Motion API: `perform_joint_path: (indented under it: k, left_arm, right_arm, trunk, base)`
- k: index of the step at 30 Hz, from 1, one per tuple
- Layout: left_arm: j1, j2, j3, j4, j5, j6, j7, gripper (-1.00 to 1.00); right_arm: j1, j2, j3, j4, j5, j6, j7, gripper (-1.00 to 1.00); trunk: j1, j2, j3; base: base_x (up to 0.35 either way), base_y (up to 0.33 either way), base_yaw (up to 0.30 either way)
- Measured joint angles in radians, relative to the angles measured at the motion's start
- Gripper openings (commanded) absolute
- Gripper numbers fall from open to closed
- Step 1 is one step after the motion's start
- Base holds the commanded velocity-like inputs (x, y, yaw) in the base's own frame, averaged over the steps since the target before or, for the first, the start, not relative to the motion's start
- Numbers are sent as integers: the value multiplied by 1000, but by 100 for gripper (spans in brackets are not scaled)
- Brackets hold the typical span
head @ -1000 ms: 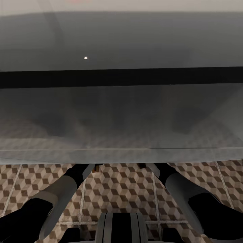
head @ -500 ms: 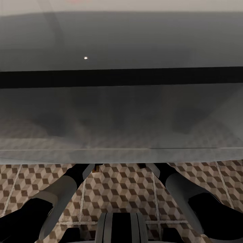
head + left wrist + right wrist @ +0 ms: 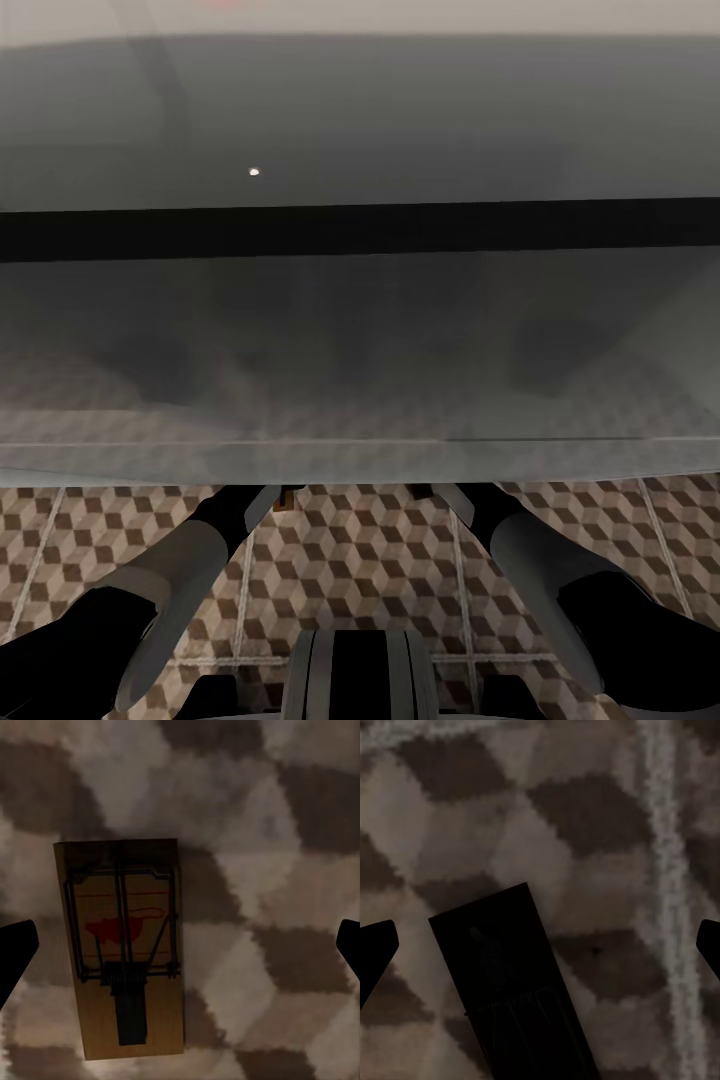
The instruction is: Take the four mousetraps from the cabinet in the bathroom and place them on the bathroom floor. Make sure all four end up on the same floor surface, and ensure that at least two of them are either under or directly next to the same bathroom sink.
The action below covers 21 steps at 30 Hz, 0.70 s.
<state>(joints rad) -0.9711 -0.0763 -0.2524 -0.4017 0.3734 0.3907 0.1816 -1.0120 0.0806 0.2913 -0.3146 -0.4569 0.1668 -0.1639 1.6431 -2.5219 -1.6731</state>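
Head view: wide grey-white slab, likely sink (image 3: pixel 360 330) unit seen from above, glossy, dark band across; blocks arms' front ends. Floor (image 3: pixel 340 570) below: cube-pattern tiles, brown/beige/white, pale grout.

Left wrist view: mousetrap (image 3: pixel 124 945) flat on tile, tan wood rectangle, dark wire frame, red mark, black bar. Left tool (image 3: pixel 180 949) spread wide, dark fingertips at frame edges, pinching nothing, trap between and below them.

Right wrist view: second mousetrap (image 3: pixel 510 982) flat on tile, in deep shadow, near-black, tilted. Right tool (image 3: pixel 540 949) spread, empty.
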Motion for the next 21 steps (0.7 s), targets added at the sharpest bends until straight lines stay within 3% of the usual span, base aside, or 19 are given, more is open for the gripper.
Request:
perform_joint_path:
  k: [21]
  left_arm:
    - [0, 0, 0, 0, 1, -2, 0, 100]
  right_arm:
    - [0, 0, 0, -1, 0, 0, 0, 100]
  trunk:
    - [0, 0, 0]
  base:
    - [0, 0, 0]
